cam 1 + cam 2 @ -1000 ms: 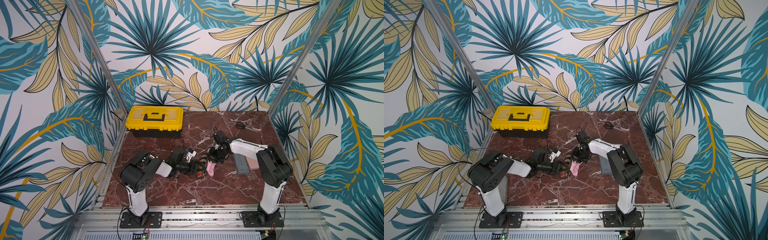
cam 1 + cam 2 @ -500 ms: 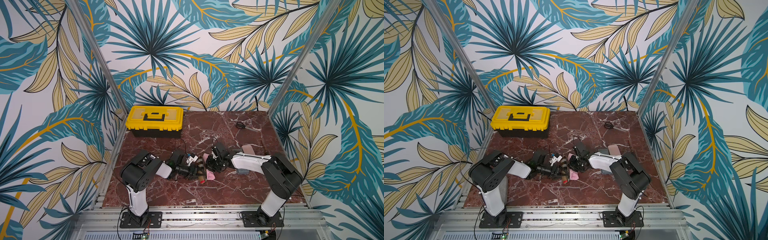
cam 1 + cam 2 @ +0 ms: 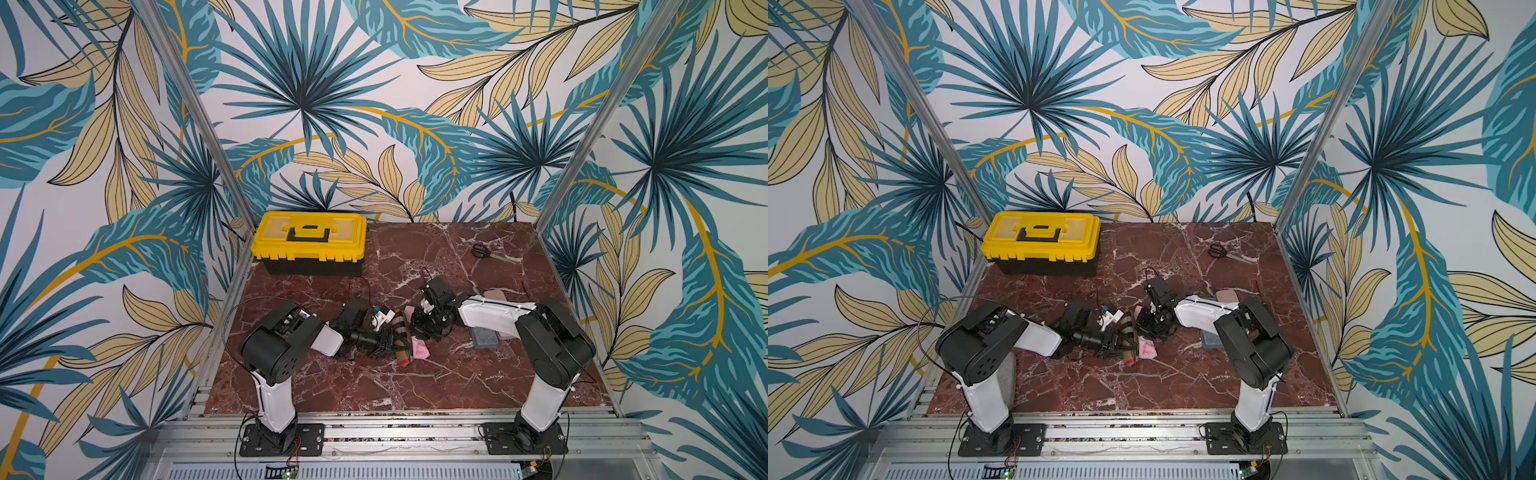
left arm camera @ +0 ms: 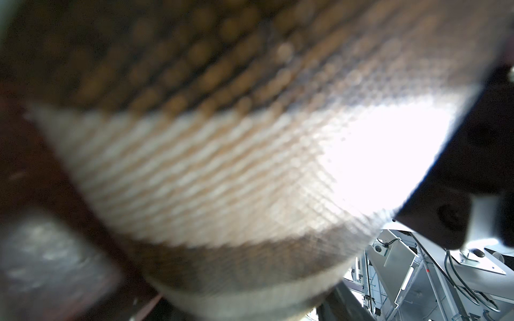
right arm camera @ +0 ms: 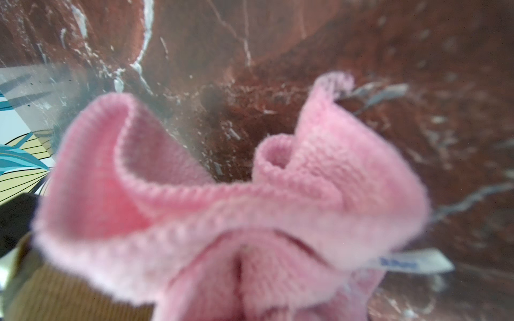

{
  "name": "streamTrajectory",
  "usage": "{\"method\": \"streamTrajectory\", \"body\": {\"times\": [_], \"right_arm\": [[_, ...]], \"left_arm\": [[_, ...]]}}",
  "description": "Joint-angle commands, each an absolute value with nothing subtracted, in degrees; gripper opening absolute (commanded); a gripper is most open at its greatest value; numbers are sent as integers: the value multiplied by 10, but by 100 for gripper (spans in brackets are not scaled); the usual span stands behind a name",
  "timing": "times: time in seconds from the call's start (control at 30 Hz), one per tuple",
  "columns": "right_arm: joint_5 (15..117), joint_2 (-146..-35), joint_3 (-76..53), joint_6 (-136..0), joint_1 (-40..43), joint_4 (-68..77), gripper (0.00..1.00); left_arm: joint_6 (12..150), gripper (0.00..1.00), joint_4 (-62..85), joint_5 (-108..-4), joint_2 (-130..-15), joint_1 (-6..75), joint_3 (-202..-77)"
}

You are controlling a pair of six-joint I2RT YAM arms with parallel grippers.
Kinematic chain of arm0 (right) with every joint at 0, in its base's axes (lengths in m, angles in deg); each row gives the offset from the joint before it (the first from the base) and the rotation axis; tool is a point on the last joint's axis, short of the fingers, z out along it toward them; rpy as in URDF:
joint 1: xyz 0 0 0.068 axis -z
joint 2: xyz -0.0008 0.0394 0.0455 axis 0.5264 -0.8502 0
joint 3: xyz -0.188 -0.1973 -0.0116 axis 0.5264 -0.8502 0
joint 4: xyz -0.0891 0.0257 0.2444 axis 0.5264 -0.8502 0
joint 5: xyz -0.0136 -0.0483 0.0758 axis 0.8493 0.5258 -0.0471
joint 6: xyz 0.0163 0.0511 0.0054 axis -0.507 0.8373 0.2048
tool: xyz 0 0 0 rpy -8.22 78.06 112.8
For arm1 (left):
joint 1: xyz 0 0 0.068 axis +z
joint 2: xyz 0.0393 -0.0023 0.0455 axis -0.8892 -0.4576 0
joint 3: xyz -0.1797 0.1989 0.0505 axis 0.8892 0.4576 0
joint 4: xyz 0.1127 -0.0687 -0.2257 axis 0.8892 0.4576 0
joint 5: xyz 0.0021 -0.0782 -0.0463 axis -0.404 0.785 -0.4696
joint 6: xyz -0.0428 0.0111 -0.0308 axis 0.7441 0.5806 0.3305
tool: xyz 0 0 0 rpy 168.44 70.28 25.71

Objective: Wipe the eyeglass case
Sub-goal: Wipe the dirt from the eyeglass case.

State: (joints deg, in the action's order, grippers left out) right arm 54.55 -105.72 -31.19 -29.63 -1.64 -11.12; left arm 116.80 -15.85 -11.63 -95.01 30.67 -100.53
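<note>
- The eyeglass case [image 3: 401,337], striped brown and beige, is pinched across its width by the partly spread left gripper [image 3: 390,345], near the middle of the bench [image 3: 415,386].
- A pink cloth [image 3: 421,352] is clamped in the right gripper [image 3: 417,337], its jaws pressed together.
- The cloth is bunched against the case's side.

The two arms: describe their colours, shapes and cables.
The left arm and right arm match: white shells between bulky black joints, on black bolted base plates. Thin black cables loop beside each. The left gripper and right gripper are black.
</note>
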Motion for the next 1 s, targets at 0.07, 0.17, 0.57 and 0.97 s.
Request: {"method": "streamTrajectory", "body": {"times": [0.07, 0.17, 0.57, 0.97], "right_arm": [[431, -998, -399, -311, -51, -120, 0], [428, -976, -437, -315, -57, -125, 0], [440, -1056, -303, -333, -20, -103, 0], [424, -1113, -123, -315, -3, -98, 0]], "left_arm": [[1170, 0, -159, -148, -978, 303, -1034], [1171, 0, -157, -147, -981, 303, -1038], [1194, 0, -172, -121, -977, 250, -1017], [1207, 0, -197, -88, -990, 223, -1014]]}}
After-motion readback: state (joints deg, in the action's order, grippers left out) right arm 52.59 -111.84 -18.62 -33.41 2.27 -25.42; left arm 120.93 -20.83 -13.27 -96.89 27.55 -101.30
